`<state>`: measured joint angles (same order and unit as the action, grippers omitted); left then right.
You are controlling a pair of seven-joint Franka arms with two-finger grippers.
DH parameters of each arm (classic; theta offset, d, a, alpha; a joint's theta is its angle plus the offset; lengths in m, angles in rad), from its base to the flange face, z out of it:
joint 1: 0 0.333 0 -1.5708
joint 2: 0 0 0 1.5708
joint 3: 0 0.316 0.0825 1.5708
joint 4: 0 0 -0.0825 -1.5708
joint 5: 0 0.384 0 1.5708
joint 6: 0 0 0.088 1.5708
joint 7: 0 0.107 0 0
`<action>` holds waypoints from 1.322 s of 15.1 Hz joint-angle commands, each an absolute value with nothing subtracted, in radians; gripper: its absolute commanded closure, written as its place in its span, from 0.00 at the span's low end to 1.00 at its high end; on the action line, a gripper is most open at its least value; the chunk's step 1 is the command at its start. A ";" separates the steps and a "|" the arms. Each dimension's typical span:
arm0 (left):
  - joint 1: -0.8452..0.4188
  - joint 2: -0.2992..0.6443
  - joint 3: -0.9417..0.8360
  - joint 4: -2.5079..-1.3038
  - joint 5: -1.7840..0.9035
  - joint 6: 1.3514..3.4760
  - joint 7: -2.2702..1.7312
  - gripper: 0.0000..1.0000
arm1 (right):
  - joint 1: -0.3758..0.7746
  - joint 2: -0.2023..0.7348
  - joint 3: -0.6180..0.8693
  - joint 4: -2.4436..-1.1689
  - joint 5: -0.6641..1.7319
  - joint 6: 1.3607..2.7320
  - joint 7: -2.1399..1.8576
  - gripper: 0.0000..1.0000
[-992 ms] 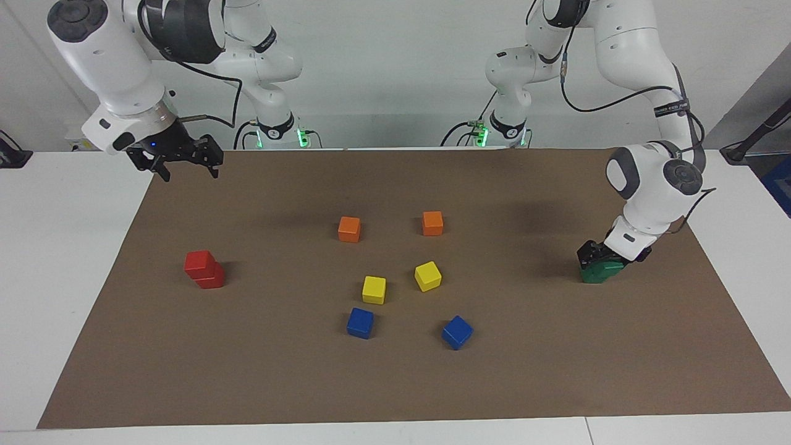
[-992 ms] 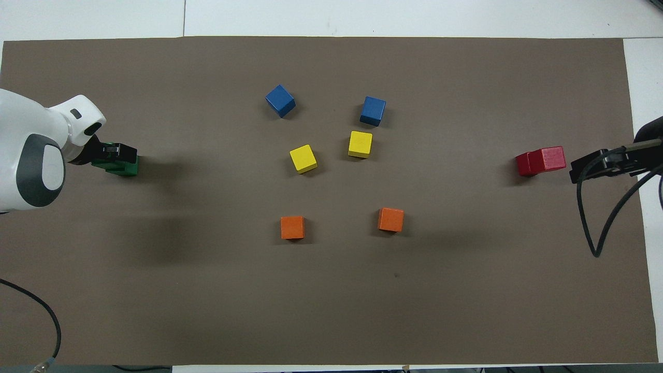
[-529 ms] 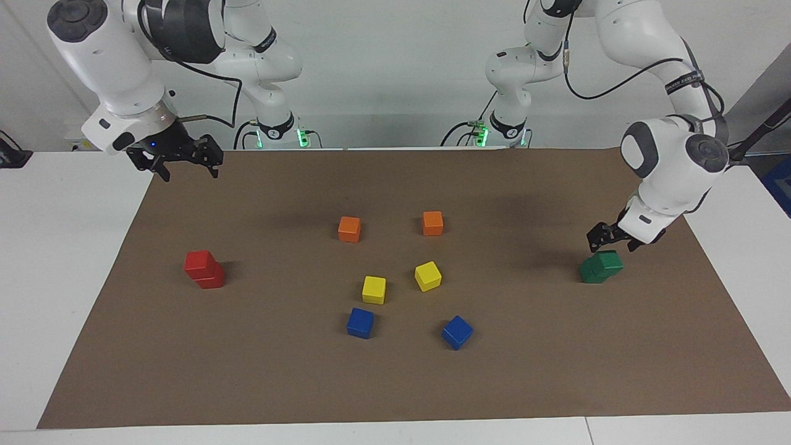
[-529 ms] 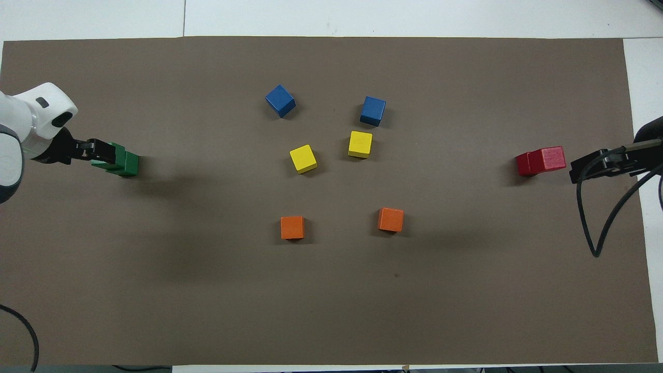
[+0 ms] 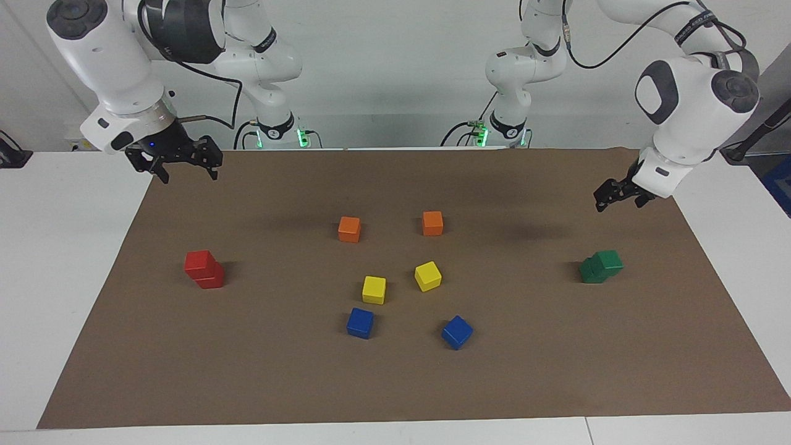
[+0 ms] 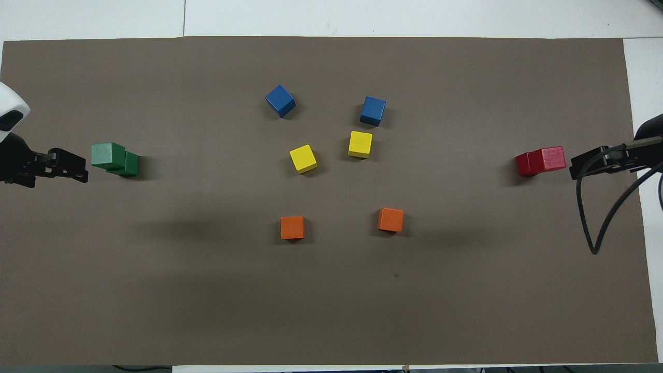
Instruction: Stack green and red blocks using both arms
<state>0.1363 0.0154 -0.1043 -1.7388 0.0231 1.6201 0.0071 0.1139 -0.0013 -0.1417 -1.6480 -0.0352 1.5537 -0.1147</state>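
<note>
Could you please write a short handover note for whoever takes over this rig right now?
Left pincer: open, empty, raised above the mat near the green stack.
Right pincer: open, empty, raised over the middle of its own end of the mat; this arm waits.
Two glossy dark green cubes: stacked, top one offset, at the left arm's end.
Two glossy bright red cubes: stacked, top one offset, at the right arm's end.
Done: both stacks stand free.
Left: nothing but parking the arms.

A white table (image 5: 37, 259) is covered by a brown mat (image 5: 556, 371), on which two orange, two yellow and two blue cubes, a red stack (image 5: 204, 270) and a green stack (image 5: 600, 267) are set.
</note>
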 commanded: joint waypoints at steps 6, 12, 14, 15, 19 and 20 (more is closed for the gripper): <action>0.037 -0.046 -0.011 -1.792 0.005 1.586 -0.008 0.00 | 0.126 0.000 -0.146 -1.646 -0.020 1.566 -0.101 0.00; 0.017 -0.015 0.004 -1.750 0.003 1.597 -0.005 0.00 | 0.127 -0.002 -0.146 -1.646 -0.021 1.566 -0.101 0.00; 0.006 -0.014 -0.003 -1.749 0.002 1.620 -0.011 0.00 | 0.127 -0.002 -0.146 -1.647 -0.021 1.566 -0.101 0.00; 0.006 -0.015 -0.008 -1.752 0.000 1.631 -0.011 0.00 | 0.127 -0.002 -0.146 -1.647 -0.021 1.566 -0.101 0.00; -0.008 -0.014 -0.005 -1.756 0.000 1.621 -0.006 0.00 | 0.126 -0.002 -0.146 -1.647 -0.021 1.566 -0.101 0.00; -0.008 -0.014 -0.006 -1.756 0.000 1.620 -0.006 0.00 | 0.126 -0.002 -0.146 -1.647 -0.021 1.566 -0.101 0.00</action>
